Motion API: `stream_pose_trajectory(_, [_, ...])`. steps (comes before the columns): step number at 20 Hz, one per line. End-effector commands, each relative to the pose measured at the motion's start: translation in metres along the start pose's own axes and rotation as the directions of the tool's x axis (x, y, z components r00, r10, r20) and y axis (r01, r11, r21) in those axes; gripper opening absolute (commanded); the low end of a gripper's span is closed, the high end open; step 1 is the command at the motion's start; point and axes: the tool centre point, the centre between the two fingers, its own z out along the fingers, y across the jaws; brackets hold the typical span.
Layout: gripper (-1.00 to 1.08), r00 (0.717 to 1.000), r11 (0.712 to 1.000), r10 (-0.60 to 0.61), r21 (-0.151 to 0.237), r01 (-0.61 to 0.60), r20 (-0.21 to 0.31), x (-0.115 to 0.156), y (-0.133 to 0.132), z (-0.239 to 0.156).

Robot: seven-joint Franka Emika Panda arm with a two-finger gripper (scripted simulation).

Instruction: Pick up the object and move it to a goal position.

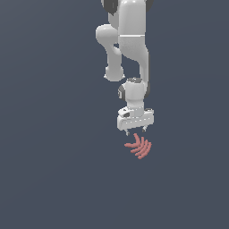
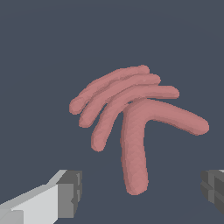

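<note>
The object (image 1: pixel 140 147) is a small salmon-pink fan of curved ribs lying on the dark surface, just below the white gripper (image 1: pixel 136 131) in the exterior view. In the wrist view the object (image 2: pixel 133 118) fills the middle, its stem pointing toward the gap between the two grey fingertips (image 2: pixel 70 192). The gripper (image 2: pixel 140 192) is open, its jaws set wide on either side of the stem's end and not touching it. It holds nothing.
The white arm (image 1: pixel 129 49) reaches down from the top of the exterior view. Around the object there is only plain dark blue-grey floor (image 1: pixel 53 156).
</note>
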Motion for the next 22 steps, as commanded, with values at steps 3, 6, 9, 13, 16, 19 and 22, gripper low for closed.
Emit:
stream_pose_trajectory(3, [1.08, 1.000, 1.000, 0.000, 0.000, 0.000, -0.001, 0.000, 0.000, 0.005])
stream_pose_trajectory(6, [1.08, 1.000, 1.000, 0.000, 0.000, 0.000, -0.001, 0.000, 0.000, 0.014])
stream_pose_trajectory(9, [1.08, 1.000, 1.000, 0.000, 0.000, 0.000, -0.002, -0.001, 0.000, 0.023])
stream_pose_trajectory(13, [1.08, 1.000, 1.000, -0.001, 0.000, 0.001, -0.003, -0.001, 0.000, 0.029])
stream_pose_trajectory(16, [1.08, 1.000, 1.000, -0.001, 0.000, 0.001, -0.003, 0.000, 0.000, 0.030])
stream_pose_trajectory(19, [-1.00, 1.000, 1.000, -0.001, 0.000, 0.001, -0.003, 0.000, 0.000, 0.030])
stream_pose_trajectory(22, [-1.00, 1.000, 1.000, -0.001, 0.000, 0.001, -0.003, 0.000, 0.000, 0.030])
